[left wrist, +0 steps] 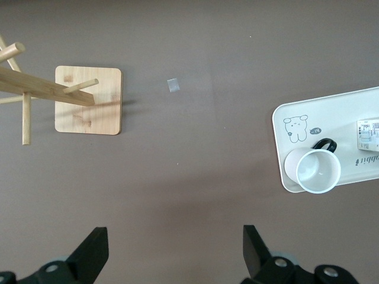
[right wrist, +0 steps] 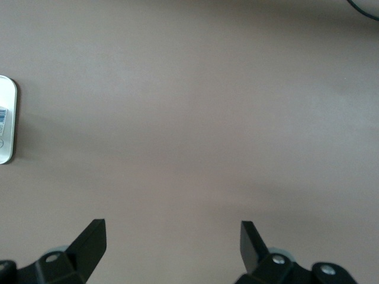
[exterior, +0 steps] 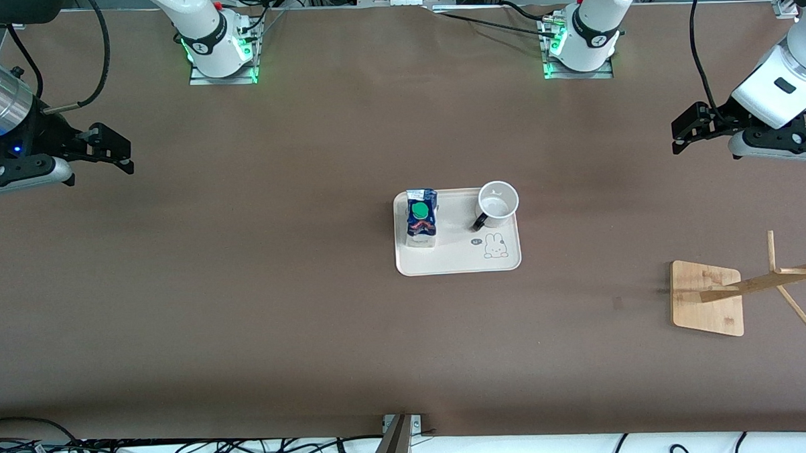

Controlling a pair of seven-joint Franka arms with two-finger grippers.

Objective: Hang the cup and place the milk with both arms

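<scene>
The white cup [exterior: 497, 202] with its black handle stands upright on a cream tray [exterior: 458, 258] at the table's middle. The milk carton [exterior: 421, 216] with a green cap stands on the same tray, toward the right arm's end. The cup [left wrist: 318, 170] and a corner of the carton [left wrist: 368, 134] also show in the left wrist view. My left gripper [exterior: 682, 131] is open and empty, up over bare table at the left arm's end. My right gripper [exterior: 120, 154] is open and empty, up over bare table at the right arm's end. Both arms wait.
A wooden cup rack [exterior: 707, 298] with slanting pegs stands at the left arm's end, nearer the front camera than the tray; it also shows in the left wrist view [left wrist: 87, 99]. The tray's edge [right wrist: 7, 118] shows in the right wrist view. Cables lie along the table's front edge.
</scene>
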